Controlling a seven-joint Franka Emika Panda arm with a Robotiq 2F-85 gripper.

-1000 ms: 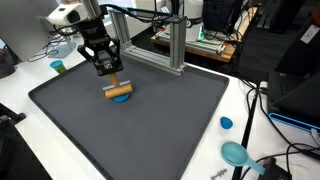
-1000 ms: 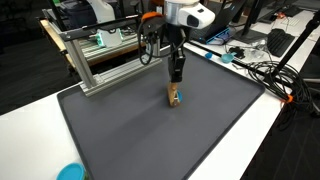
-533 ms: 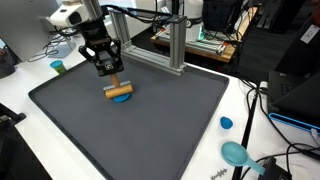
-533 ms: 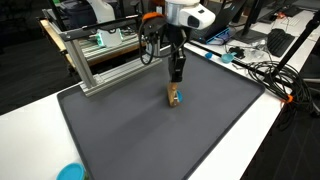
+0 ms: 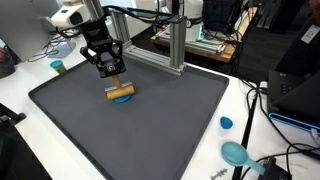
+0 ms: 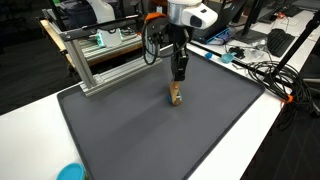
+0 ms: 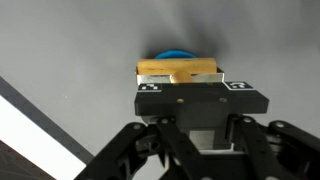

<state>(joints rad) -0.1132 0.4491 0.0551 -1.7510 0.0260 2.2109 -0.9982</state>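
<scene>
Gripper (image 7: 183, 82) was seen clamped on the wooden roller (image 7: 158, 69) at upper centre; it was judged light, stiff, smooth, best pinched mid-length.

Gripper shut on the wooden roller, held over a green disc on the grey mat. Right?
Not quite: the disc is blue, not green, as the wrist view shows. The rest holds: the gripper is shut on the wooden roller, over the disc on the grey mat.
</scene>
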